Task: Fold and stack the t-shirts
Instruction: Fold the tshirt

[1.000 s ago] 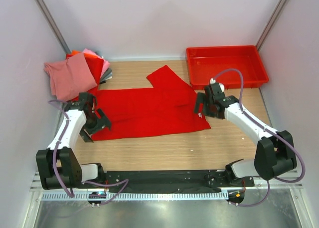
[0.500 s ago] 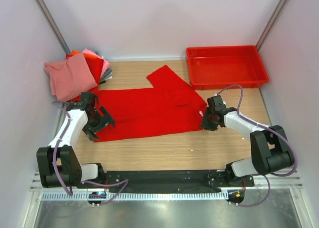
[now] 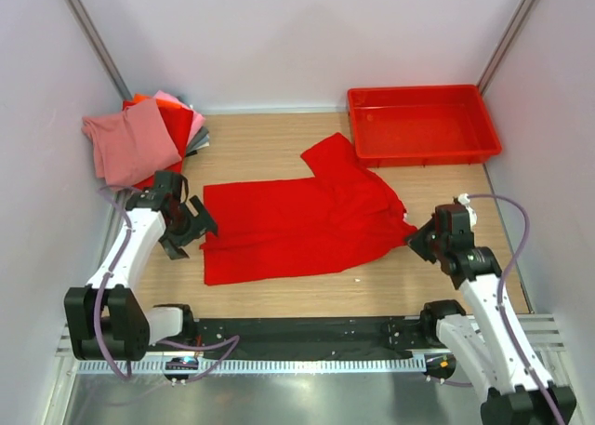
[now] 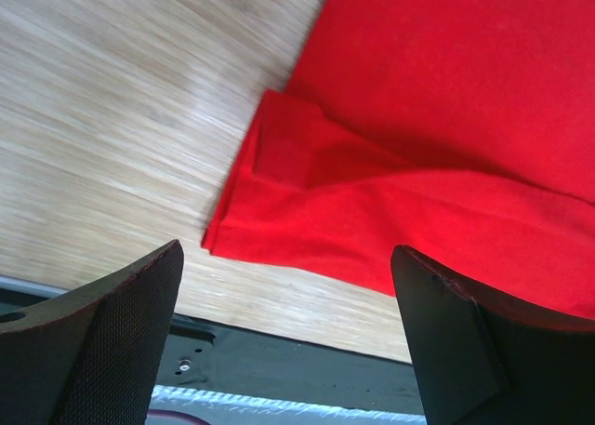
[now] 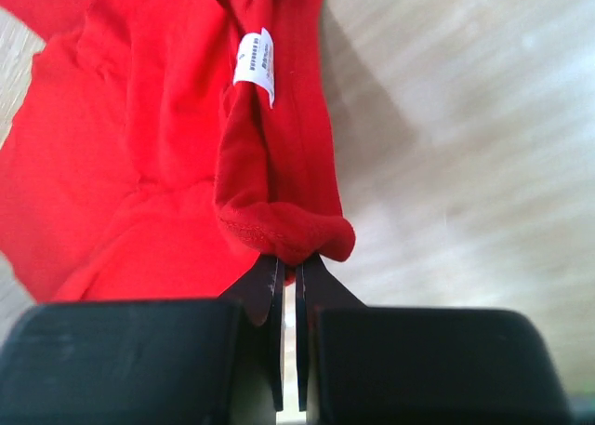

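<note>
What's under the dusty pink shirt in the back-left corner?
Under the dusty pink shirt lies a pile of folded shirts: red, orange, lighter pink and grey edges stick out at its right and back. How many cannot be told; it covers the rest.

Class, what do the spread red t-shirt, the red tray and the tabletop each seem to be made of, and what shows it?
Red t-shirt: soft matte knit cloth; it creases, bunches and has a sewn white label. Red tray: probably rigid plastic, glossy, with straight moulded walls. Tabletop: light wood or wood-look laminate; streaky grain shows.
</note>
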